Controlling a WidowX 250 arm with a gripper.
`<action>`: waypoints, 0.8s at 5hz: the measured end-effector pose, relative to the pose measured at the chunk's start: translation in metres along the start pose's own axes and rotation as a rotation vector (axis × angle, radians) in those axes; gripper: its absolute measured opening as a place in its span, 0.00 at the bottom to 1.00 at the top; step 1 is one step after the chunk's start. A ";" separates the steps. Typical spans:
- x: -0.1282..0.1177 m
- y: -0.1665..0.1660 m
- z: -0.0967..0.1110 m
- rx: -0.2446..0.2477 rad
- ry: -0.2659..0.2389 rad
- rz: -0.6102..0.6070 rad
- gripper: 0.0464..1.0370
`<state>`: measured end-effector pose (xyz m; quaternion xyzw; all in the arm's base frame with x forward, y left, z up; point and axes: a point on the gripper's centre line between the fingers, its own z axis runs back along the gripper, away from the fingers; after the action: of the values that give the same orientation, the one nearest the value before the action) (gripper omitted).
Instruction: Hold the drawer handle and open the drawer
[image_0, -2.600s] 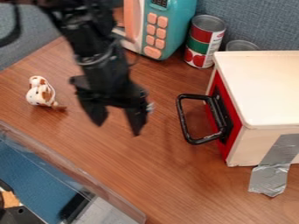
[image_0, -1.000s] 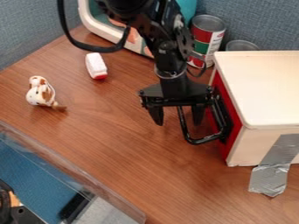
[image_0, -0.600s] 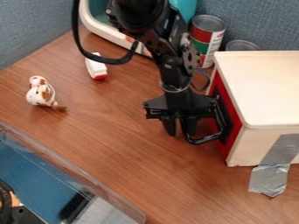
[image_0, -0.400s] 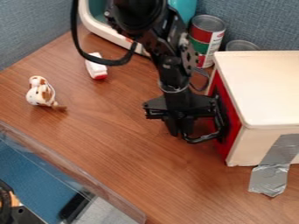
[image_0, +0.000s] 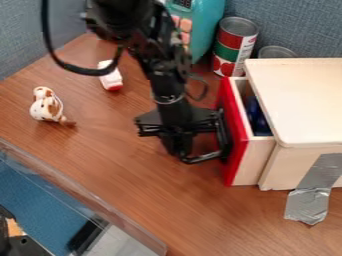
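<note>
My black gripper (image_0: 179, 152) is left of the wooden box, its fingers closed together around the outer bar of the black drawer handle (image_0: 203, 158). The drawer, with its red front (image_0: 235, 131), stands partly out of the white-topped box (image_0: 300, 100). Through the gap behind the front, something dark blue (image_0: 256, 116) shows inside. My gripper covers part of the handle's outer bar.
Behind the box's left corner stand a red and green can (image_0: 234, 46) and a second can (image_0: 276, 52). A teal toy microwave (image_0: 206, 25) is at the back. A spotted toy (image_0: 47, 105), a white-red item (image_0: 109, 76) and a clear bin (image_0: 87, 200) lie left.
The gripper came over to the handle from the left and shut on it. Since then it has moved left, and the drawer has slid out with it.
</note>
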<state>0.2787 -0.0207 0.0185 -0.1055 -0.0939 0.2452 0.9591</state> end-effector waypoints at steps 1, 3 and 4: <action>-0.005 0.010 0.002 0.014 0.006 0.001 0.13; -0.011 0.028 0.015 0.046 -0.001 -0.008 0.13; -0.014 0.033 0.022 0.064 0.002 -0.022 0.13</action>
<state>0.2468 0.0043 0.0291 -0.0741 -0.0862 0.2375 0.9647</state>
